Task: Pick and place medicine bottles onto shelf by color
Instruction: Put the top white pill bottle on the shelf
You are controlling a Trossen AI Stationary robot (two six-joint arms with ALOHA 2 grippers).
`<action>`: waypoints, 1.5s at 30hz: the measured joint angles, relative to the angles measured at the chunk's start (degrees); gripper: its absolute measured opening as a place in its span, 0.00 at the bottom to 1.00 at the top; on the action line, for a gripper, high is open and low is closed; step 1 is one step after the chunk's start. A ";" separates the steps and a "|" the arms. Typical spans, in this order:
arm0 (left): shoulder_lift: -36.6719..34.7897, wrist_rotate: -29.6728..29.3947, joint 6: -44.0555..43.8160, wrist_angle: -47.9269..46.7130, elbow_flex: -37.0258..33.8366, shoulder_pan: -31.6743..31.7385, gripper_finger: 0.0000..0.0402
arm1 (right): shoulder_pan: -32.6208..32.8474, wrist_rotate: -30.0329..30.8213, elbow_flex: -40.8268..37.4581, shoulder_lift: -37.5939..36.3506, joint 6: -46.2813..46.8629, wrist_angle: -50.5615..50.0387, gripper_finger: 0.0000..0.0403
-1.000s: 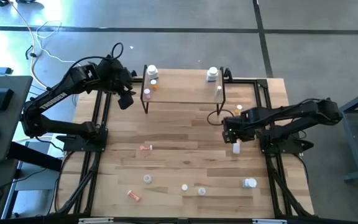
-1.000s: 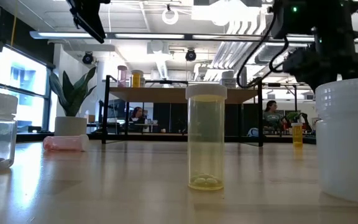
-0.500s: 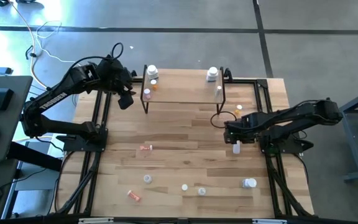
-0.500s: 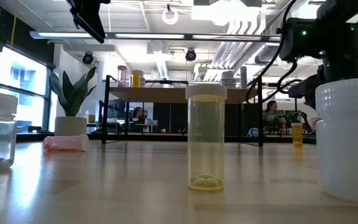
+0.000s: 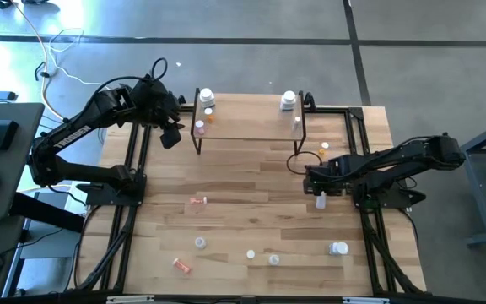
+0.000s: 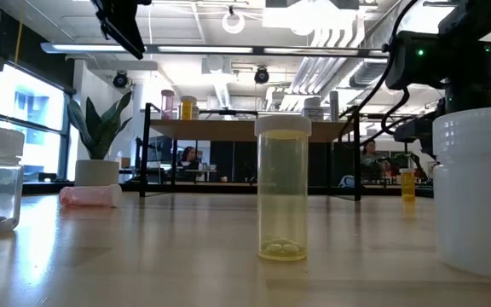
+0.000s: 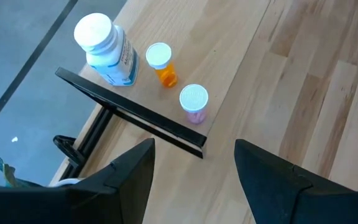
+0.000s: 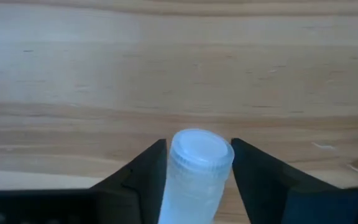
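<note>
The right end effector is low over the table, in front of the shelf's right end, fingers closed against a white-capped vial. The left end effector, jaws wide and empty, hovers beside the shelf's left end.

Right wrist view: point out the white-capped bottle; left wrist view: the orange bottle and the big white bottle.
White-capped bottle (image 8: 199, 151), right wrist view, cap top.
Orange bottle (image 7: 166, 74), left wrist view, orange body.
Big white bottle (image 7: 94, 31), left wrist view, cap.
</note>
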 joint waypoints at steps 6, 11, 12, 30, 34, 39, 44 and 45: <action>0.00 -0.02 0.03 -0.02 0.00 0.00 0.52 | 0.00 -1.37 0.04 -0.02 -0.01 1.14 0.29; 0.00 -0.02 0.01 -0.02 0.00 0.00 0.52 | 0.02 -2.09 0.04 -0.02 -0.64 2.62 0.29; 0.00 -0.02 0.03 -0.02 0.00 0.00 0.52 | 0.02 -2.09 0.04 -0.02 -1.32 3.95 0.29; 0.02 -0.02 -0.02 -0.02 -0.02 0.00 0.52 | 0.04 11.75 0.04 -0.02 -20.43 47.43 0.29; 0.02 -0.02 -0.02 0.00 -0.02 0.00 0.52 | 0.04 13.42 0.56 -0.02 -24.93 54.25 0.29; 0.02 -0.02 -0.10 0.11 -0.02 0.00 0.52 | 0.04 16.48 6.25 0.36 -36.26 55.25 0.29; 0.02 -0.02 -0.15 0.12 -0.02 0.01 0.52 | -0.57 22.82 11.27 0.92 -49.05 55.18 0.29; 0.02 -0.03 -0.17 0.13 -0.02 0.02 0.52 | -0.92 23.66 12.09 1.22 -50.89 55.22 0.29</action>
